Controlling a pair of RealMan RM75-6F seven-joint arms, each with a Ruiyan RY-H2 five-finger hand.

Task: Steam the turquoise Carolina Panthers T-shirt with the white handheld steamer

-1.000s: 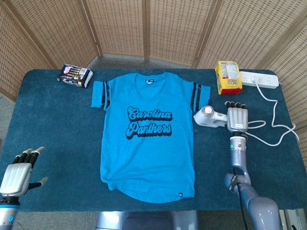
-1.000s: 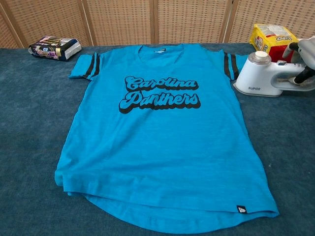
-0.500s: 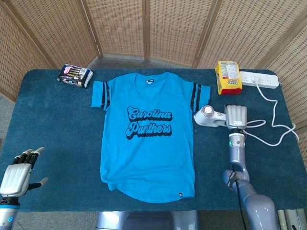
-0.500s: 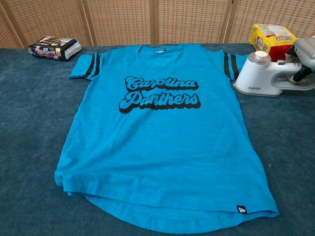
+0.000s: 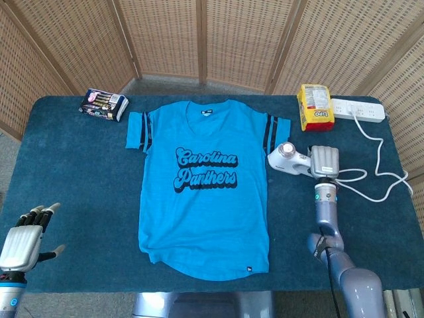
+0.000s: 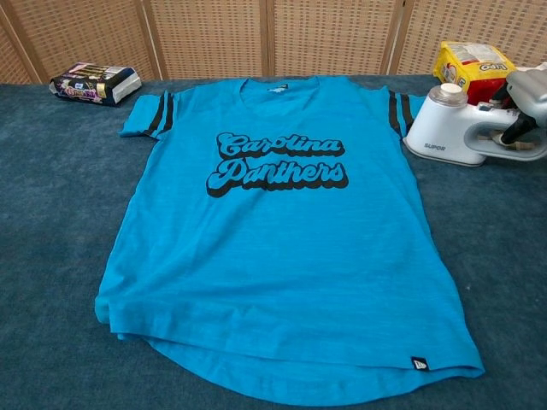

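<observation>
Wicker screens (image 5: 218, 40) stand behind your dark blue table (image 5: 73, 172), and the shirt (image 5: 205, 192) lies flat on it face up, collar toward the screens and hem toward you, its "Carolina Panthers" lettering readable in both views.

Just off the shirt's right sleeve sits the steamer (image 5: 288, 159), touching or nearly touching the sleeve edge in the chest view (image 6: 449, 128). It looks slightly tipped there, with its round cap leaning toward the far side; whether its base is fully on the cloth you cannot tell. Your right hand (image 5: 324, 161) is wrapped over the steamer's handle, fingers curled down around it, so it grips the steamer; the chest view catches only its edge at the frame's right side (image 6: 528, 101). A white cord (image 5: 377, 179) runs from the handle end across the table to a power strip (image 5: 358, 109) at the far right corner.

Your left hand (image 5: 26, 238) hovers at the near left corner, well apart from the shirt, fingers spread and holding nothing; the chest view does not show it.

A yellow packet (image 5: 313, 106) stands near the power strip, behind the steamer. A dark snack pack (image 5: 103, 104) lies at the far left, near the shirt's left sleeve.
</observation>
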